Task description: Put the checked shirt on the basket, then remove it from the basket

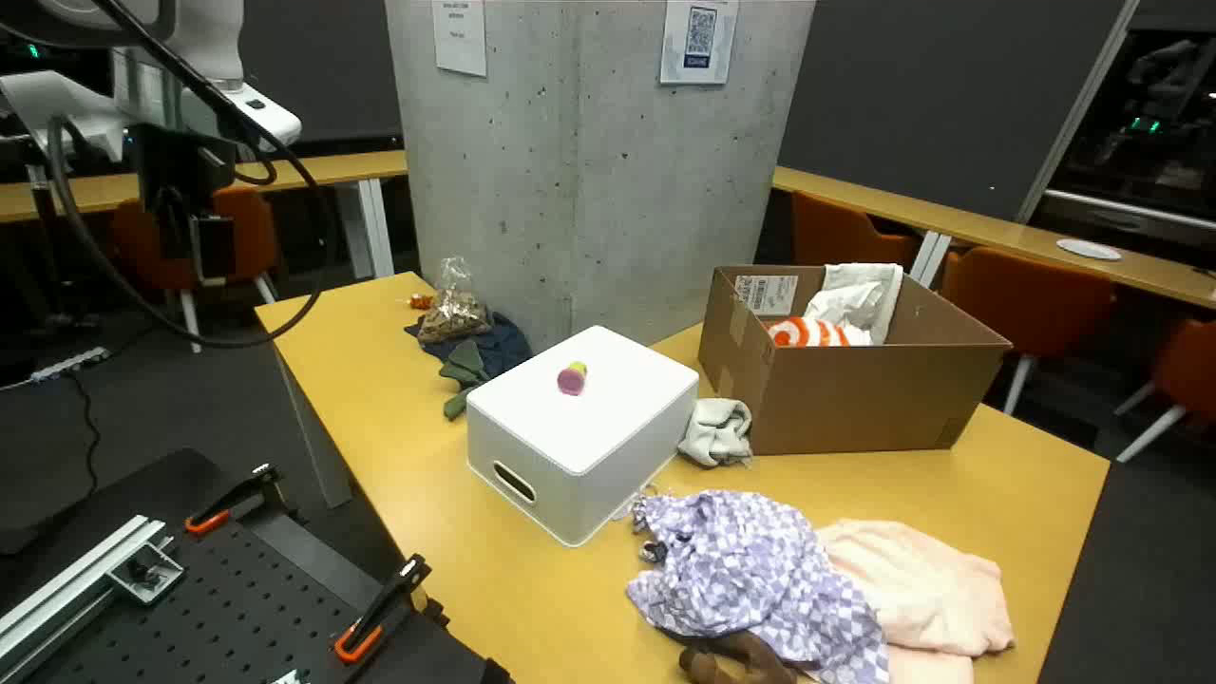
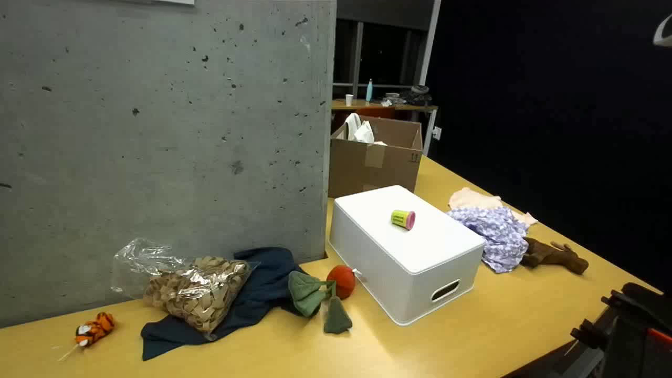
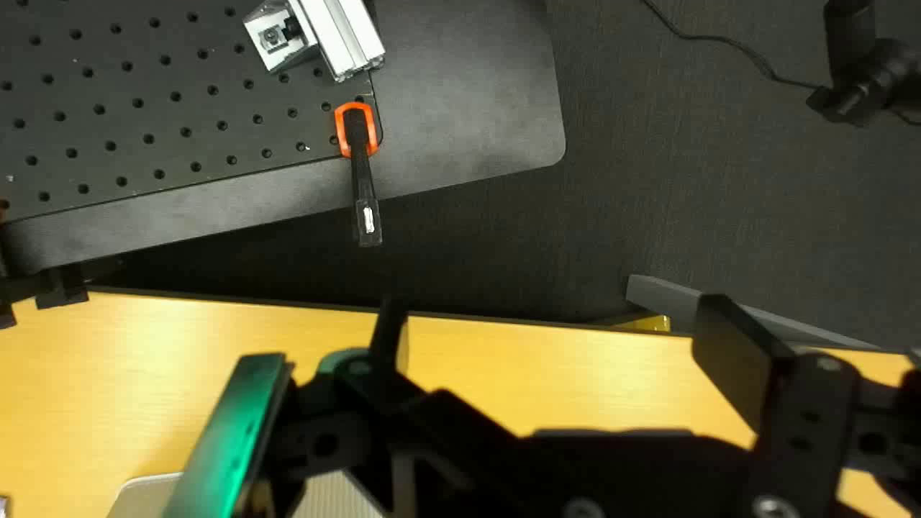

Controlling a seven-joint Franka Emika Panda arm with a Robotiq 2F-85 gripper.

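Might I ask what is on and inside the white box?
A yellow-and-pink tub lies on top; the white box hides its inside, the slot showing only darkness.

In an exterior view the bottom edge crops the checked shirt [image 1: 750,570]; in the wrist view the hand [image 3: 561,345] hides much of the basket [image 3: 147,495]. Print on a notice [image 1: 461,36] is too small to read.

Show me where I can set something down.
Bare table runs between the basket and the edge by the perforated board; another patch lies between the pink cloth and cardboard box. Crowded: checked shirt against pink cloth and brown item; plastic bag on dark cloth by the pillar.
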